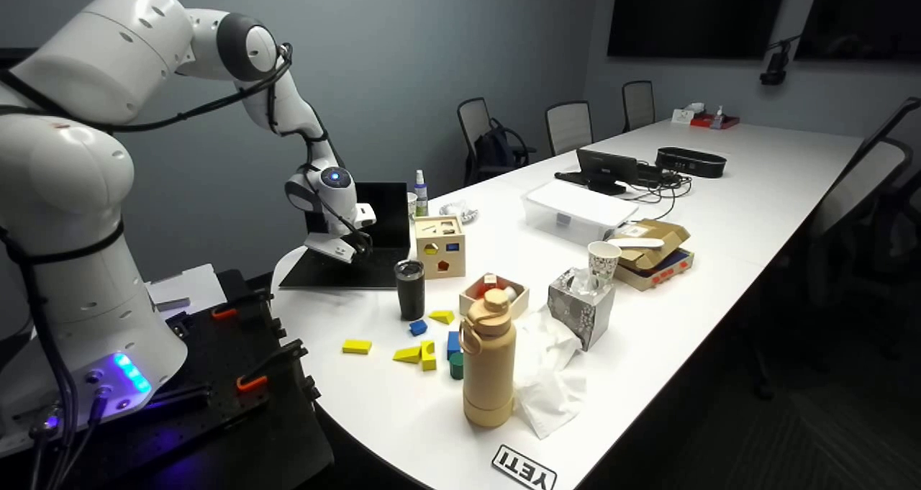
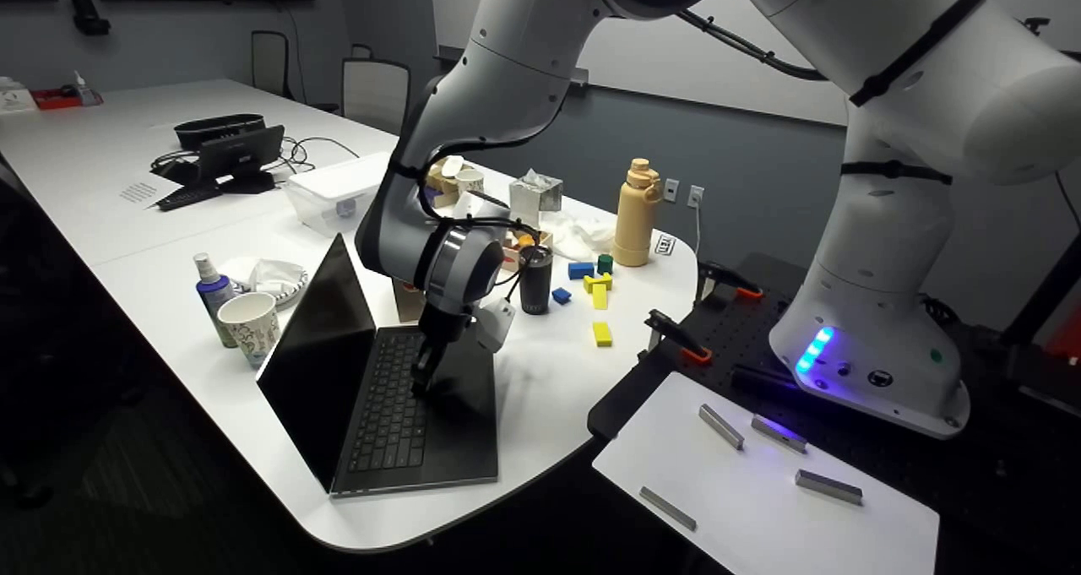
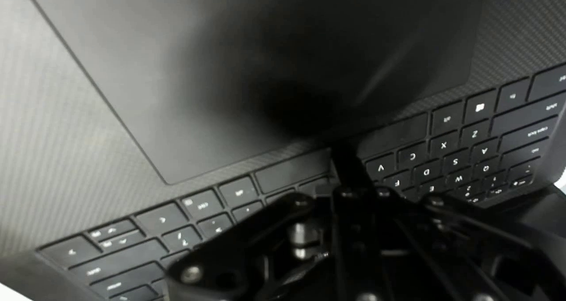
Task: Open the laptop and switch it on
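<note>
A: Under the black, two-fingered claw [image 3: 344, 153]?

B: White, smooth-topped table [image 2: 540, 414]. On it, directly below the claw: slim black laptop [image 2: 384, 389], already open, lid leaning back.

A: Its flat, glossy screen [image 2: 319, 360]?

B: Left of the claw in an exterior view. Solid black.

A: Neighbours?

B: Pale wooden cube with shaped cut-outs [image 1: 440, 252], right of the claw in an exterior view, just beside the laptop. Then dark, lidded, cylindrical tumbler [image 1: 411, 292], right of the claw and lower in an exterior view.

A: Claw itself?

B: Fingers flush together, pointing down; holds nothing that I can see.

A: Tips?

B: At the middle of the long, black space bar [image 3: 289, 172], hiding part of it in the wrist view. Touching or hovering: cannot tell.

A: Smaller still?

B: Little blue block [image 1: 418, 327], right of the claw and lower in an exterior view, near the tumbler.
</note>
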`<act>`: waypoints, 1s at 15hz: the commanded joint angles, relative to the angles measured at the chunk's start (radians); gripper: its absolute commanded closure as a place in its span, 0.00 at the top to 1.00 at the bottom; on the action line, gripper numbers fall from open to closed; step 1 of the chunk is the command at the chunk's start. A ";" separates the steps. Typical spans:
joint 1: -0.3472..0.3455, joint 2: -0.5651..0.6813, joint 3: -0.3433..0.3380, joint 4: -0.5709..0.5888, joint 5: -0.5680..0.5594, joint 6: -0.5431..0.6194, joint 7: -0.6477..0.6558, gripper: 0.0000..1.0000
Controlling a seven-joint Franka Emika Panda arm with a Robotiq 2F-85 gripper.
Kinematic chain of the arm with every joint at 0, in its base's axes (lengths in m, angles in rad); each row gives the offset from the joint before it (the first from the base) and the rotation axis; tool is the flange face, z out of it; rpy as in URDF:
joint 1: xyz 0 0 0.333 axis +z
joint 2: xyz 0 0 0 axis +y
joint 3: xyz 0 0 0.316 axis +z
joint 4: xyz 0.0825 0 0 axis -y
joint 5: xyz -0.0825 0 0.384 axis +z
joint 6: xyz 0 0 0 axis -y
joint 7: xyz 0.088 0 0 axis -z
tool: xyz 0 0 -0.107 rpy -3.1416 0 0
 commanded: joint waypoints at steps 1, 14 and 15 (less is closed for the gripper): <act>0.014 -0.005 -0.009 0.016 0.004 0.038 0.000 0.00; 0.074 -0.461 -0.102 -0.355 -0.299 0.094 0.216 0.55; 0.089 -0.489 -0.119 -0.380 -0.334 0.097 0.255 0.64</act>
